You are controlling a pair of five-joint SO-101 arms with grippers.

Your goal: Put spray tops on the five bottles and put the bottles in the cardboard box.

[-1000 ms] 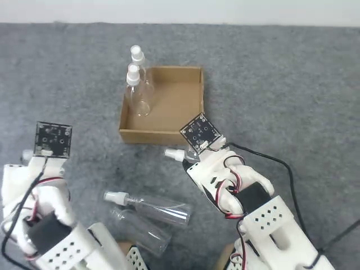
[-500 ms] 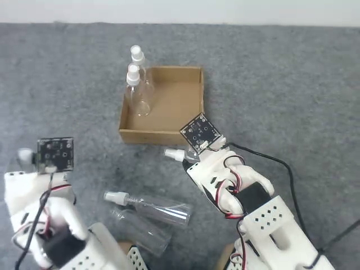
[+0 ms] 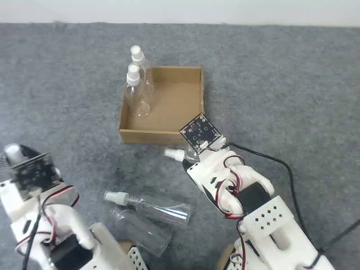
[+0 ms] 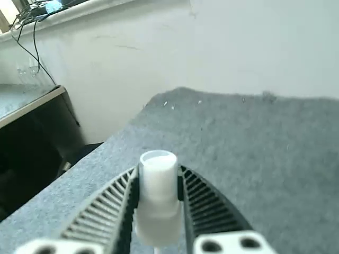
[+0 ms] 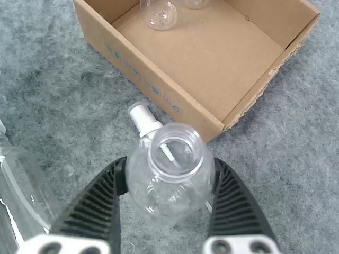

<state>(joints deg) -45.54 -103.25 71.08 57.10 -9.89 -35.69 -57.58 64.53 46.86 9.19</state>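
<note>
My right gripper (image 5: 169,165) is shut on a clear, topless bottle (image 5: 169,188), held just in front of the cardboard box (image 3: 188,90). A white spray top (image 5: 143,118) lies on the carpet between that bottle and the box's front wall (image 5: 153,79). At the near left, my left gripper (image 4: 158,173) is raised and shut on another white spray top (image 4: 157,203), which shows as a white cap (image 3: 12,151) in the high view. Two capped bottles (image 3: 136,94) stand in the box's back left corner. Two more bottles (image 3: 154,209) lie on the carpet between the arms, one with a spray top (image 3: 116,197).
The table is covered in grey carpet (image 3: 281,84). A pale wall (image 4: 254,47) rises beyond the table's edge in the left wrist view. Black cables (image 3: 284,169) trail from the right arm. Most of the box floor (image 5: 212,50) is bare.
My left arm has risen a little with the spray top still held. The right arm, its bottle and the lying bottles have not moved.
</note>
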